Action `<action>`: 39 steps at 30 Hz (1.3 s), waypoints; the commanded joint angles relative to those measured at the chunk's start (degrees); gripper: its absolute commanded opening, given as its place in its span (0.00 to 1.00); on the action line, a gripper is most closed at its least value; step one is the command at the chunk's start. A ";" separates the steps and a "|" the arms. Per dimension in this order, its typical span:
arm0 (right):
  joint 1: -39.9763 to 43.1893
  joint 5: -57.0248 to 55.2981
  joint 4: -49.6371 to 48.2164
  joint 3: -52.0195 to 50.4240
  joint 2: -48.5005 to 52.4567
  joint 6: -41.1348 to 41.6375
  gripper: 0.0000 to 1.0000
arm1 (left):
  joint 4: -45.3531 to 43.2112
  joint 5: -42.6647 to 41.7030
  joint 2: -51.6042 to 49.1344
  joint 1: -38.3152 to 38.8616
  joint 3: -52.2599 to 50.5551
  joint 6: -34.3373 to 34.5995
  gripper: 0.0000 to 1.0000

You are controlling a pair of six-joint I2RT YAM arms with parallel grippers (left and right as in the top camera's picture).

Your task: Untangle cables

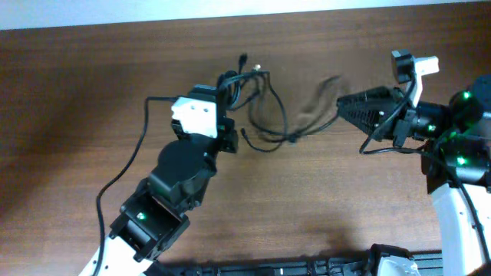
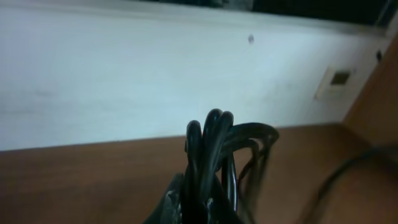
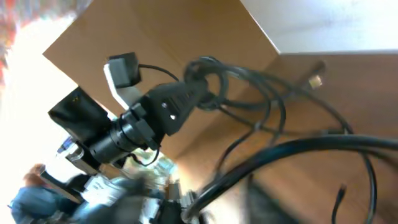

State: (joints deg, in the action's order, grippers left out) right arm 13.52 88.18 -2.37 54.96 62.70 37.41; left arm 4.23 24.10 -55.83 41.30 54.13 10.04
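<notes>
- Left fingers [image 3: 182,98] are pinching a looped bunch of the cables [image 2: 210,149], which sits a little toward 11 o'clock from the middle of the tabletop [image 1: 307,207].
- From that bunch, loose strands run toward 3 o'clock and curl across the wood in open loops.
- A small plug end [image 3: 315,79] shows at 2 o'clock in the right wrist view.
- Right fingers [image 1: 351,107] are at 3 o'clock of the tangle, tips aimed toward 9 o'clock.
- A blurred strand reaches those tips, but I cannot tell whether they are spread or gripping it.
</notes>
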 commanded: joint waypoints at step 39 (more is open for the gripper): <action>0.37 -31.23 38.42 0.37 -19.10 -46.18 0.94 | 12.37 -73.57 -16.15 -12.96 13.07 -17.99 0.00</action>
State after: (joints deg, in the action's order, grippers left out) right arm 13.54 54.52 36.03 55.05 47.77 4.54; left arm 16.97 -35.66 -69.80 28.32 65.80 -0.36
